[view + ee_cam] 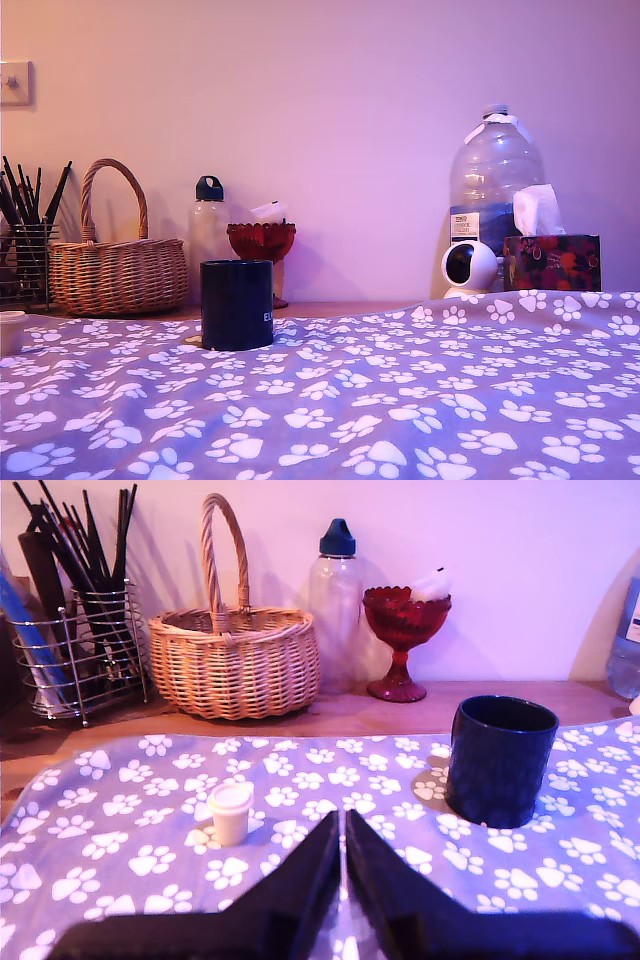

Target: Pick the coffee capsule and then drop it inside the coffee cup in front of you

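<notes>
Black gripper (343, 825) fingers are filling the near edge of the wrist view, lying pressed together with only a thin seam between them and nothing caught in that seam. They are hanging over the paw-print cloth (330, 770), a lilac sheet with white paws that is covering the table.

Just beyond the fingertips, the coffee capsule (230, 813) is standing upright on the cloth, pale cream with its flat rimmed top facing up, clear of the gripper. Across the seam from it, the coffee cup (499, 761) is sitting upright on the same cloth, dark navy, its mouth open; capsule and cup are standing well apart. In the exterior view the cup (237, 304) is showing small white lettering on its side, and a pale object at that view's left edge is being cut off, too little of it showing to name.

Farther back, along the wall, a wire holder of dark sticks (82, 640), a wicker basket (235, 660), a clear bottle with a blue cap (336, 605) and a red glass goblet (404, 630) are standing in a row.
</notes>
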Action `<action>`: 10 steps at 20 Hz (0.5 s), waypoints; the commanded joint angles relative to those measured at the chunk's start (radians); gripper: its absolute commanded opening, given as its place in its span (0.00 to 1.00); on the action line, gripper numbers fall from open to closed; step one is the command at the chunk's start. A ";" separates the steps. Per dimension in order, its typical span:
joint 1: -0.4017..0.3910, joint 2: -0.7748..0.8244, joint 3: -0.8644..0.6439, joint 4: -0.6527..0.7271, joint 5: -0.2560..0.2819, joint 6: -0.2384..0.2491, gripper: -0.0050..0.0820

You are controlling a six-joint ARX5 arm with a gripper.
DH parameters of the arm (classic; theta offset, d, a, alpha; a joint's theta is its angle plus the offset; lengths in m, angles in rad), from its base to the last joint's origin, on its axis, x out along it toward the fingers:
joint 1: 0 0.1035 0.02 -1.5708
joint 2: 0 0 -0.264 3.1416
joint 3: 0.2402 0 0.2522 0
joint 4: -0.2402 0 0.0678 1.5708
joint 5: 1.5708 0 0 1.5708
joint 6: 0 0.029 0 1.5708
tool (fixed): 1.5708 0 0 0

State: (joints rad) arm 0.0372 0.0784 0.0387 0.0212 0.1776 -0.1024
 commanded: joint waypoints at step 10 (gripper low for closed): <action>-0.003 0.096 0.069 0.042 -0.143 -0.066 0.03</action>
State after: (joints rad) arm 0.0372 0.1463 0.1192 0.0635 0.0383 -0.1623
